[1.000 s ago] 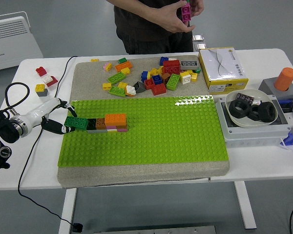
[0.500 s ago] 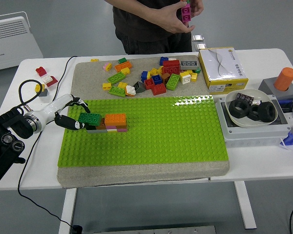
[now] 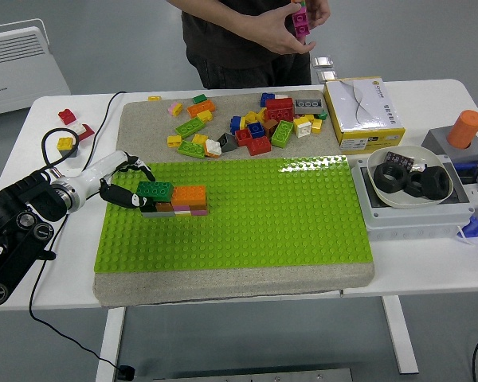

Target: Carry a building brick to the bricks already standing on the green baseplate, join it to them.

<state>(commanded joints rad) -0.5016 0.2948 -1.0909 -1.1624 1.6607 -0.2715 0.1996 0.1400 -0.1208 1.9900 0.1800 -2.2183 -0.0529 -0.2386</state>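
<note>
left hand (image 3: 127,185) gripping green brick (image 3: 154,191), no legible writing

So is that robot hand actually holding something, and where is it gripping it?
Yes: the left hand grips a dark green brick by its left end, beside the orange brick on the green baseplate.

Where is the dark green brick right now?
In the head view, the dark green brick is at the green baseplate's left side, in the left hand, beside the orange brick.
</note>
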